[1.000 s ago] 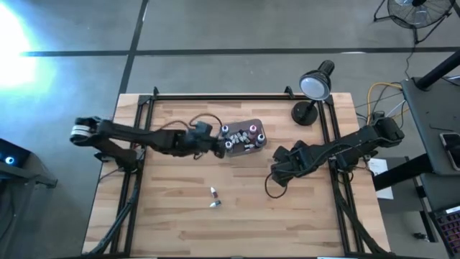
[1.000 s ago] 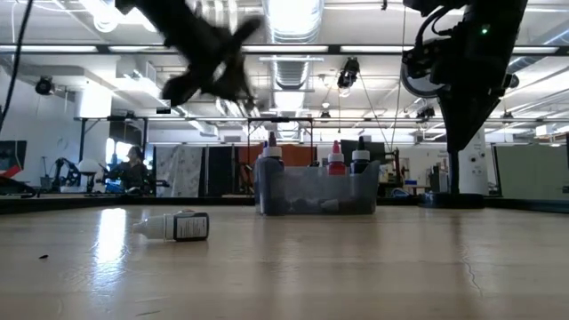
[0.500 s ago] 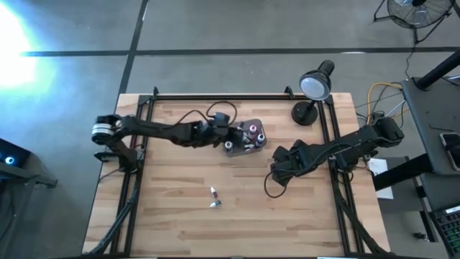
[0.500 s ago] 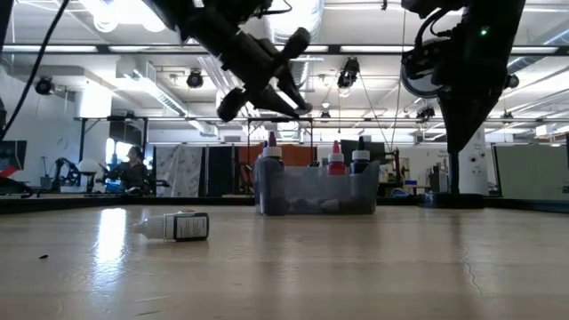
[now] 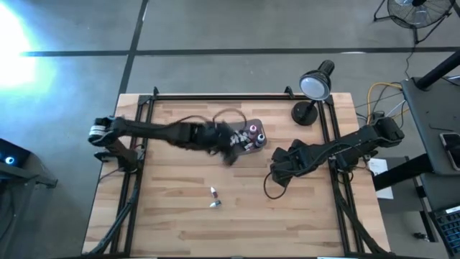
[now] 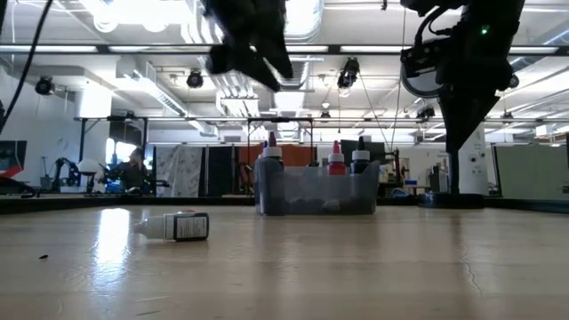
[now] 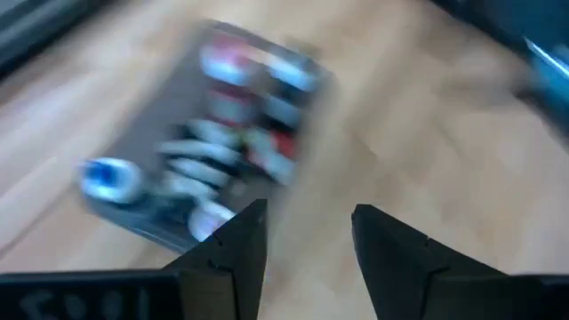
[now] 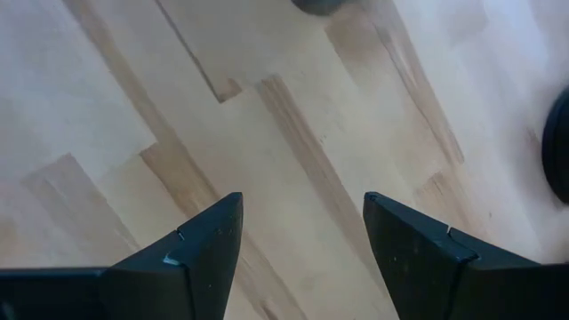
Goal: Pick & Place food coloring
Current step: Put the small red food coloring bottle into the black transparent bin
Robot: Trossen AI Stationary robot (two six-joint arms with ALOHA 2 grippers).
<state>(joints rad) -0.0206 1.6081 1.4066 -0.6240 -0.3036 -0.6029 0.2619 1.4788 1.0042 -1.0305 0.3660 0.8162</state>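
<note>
Food coloring: two bottles [image 5: 213, 198] lie loose on the table [image 5: 172, 223] near the front, one on its side in the low view [image 6: 174, 226]; the rest stand or lie in the grey tub [image 6: 316, 191] further back. My left gripper [image 7: 304, 233] is over the tub's near edge, fingers spread, nothing between them; my right gripper [image 8: 302, 233] waits well off to the right over bare wood, also spread and empty. Risk: the left arm is blurred, so I judge it is moving fast, and a low swing could clip the tub and tip the standing bottles.
</note>
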